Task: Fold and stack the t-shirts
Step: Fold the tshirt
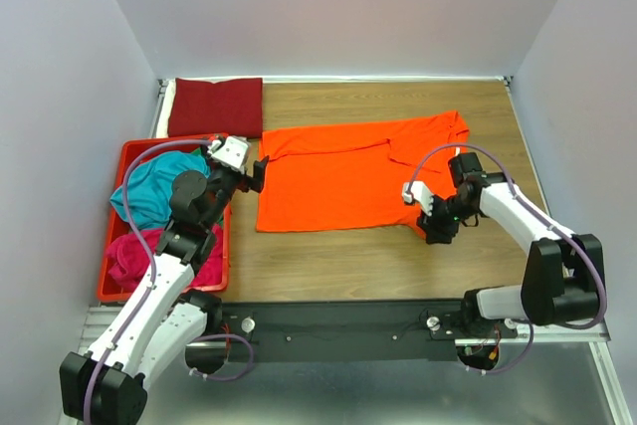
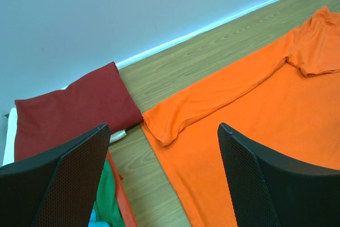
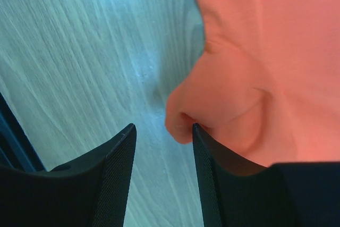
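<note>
A bright orange t-shirt (image 1: 348, 176) lies spread flat in the middle of the wooden table, its sleeves folded inward. My left gripper (image 1: 261, 174) is open and empty high above its left edge, and the shirt (image 2: 265, 104) lies below the gap in the left wrist view (image 2: 162, 127). My right gripper (image 1: 435, 231) is open, low at the shirt's near right corner. That corner (image 3: 183, 126) is bunched against the right finger (image 3: 212, 184), with bare table between the fingers. A folded dark red t-shirt (image 1: 216, 106) lies at the back left.
A red plastic crate (image 1: 114, 291) at the left holds a teal tee (image 1: 154, 191), a magenta tee (image 1: 134, 251) and a green one (image 2: 109, 200). A white sheet (image 1: 171, 97) lies under the dark red tee. Walls close in the table at the back and sides.
</note>
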Tool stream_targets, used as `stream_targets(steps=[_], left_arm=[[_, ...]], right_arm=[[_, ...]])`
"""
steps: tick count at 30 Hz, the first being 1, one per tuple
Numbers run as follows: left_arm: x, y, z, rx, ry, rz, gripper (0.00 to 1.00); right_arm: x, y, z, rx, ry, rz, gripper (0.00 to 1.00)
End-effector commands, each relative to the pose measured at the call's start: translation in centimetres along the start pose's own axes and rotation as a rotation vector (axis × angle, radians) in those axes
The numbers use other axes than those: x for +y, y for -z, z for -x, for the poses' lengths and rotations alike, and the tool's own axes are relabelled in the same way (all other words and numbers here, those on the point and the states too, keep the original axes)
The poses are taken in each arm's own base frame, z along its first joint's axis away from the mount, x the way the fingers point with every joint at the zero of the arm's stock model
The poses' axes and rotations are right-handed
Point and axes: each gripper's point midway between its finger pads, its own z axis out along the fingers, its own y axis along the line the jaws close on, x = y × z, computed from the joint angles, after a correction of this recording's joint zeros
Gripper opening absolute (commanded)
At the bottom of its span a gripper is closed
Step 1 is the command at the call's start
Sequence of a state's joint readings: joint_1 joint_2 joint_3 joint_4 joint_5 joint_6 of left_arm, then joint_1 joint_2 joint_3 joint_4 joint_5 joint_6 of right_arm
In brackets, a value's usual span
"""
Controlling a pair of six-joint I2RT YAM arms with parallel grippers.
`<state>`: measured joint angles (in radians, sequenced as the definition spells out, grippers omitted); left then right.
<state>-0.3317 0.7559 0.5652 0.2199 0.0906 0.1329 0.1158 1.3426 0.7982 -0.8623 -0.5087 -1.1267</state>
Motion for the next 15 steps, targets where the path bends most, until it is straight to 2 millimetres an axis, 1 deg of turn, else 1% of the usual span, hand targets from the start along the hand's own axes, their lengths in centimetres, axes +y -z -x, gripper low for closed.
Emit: stream_targets(steps=[1,3,6,7,8,9,10,11,13,14,15], left_arm=[[-0.3,0.0,1.5,-0.043,-0.003,-0.017,0.89],[-0.3,0.1,1.5,-0.044,-0.004,-0.018,0.89],[-0.3,0.0,1.5,-0.044,-0.003,-0.02,0.89],[-0.4,0.0,1.4,-0.041,-0.002,-0.02,0.89],[-0.3,0.0,1.5,-0.044,-0.003,-0.02,0.89],[-0.4,0.0,1.6,-0.046,-0.003,-0.022,0.89],[-0.4,0.0,1.5,-0.043,-0.002,-0.022,0.89],[-0.3,0.0,1.6,-0.044,-0.006,-0.02,0.89],[-0.3,0.1,1.6,-0.045,-0.004,-0.018,0.89],[-0.4,0.1,1.5,-0.044,-0.004,-0.018,0.89],[-0.3,0.1,1.5,-0.043,-0.005,-0.017,0.89]], right_arm=[[0.2,-1.1,-1.2,0.069,-0.014,-0.003,0.52],[0.2,-1.2,-1.4,0.088,-0.018,-0.003,0.5],[0.5,-1.3,-0.9,0.097,-0.006,-0.001,0.34],[0.5,-1.4,-0.3,0.092,0.008,0.001,0.15],[0.6,-1.4,0.1,0.092,0.01,0.003,0.09],[0.8,-1.6,0.6,0.09,0.0,0.01,0.01],[1.4,-2.0,1.2,0.095,0.012,0.036,0.01],[1.5,-2.0,2.1,0.077,-0.001,0.044,0.01],[2.3,-2.6,3.3,0.067,0.008,0.08,0.01],[2.2,-2.9,3.9,0.065,0.004,0.094,0.01],[2.5,-3.1,4.4,0.058,-0.013,0.111,0.01]])
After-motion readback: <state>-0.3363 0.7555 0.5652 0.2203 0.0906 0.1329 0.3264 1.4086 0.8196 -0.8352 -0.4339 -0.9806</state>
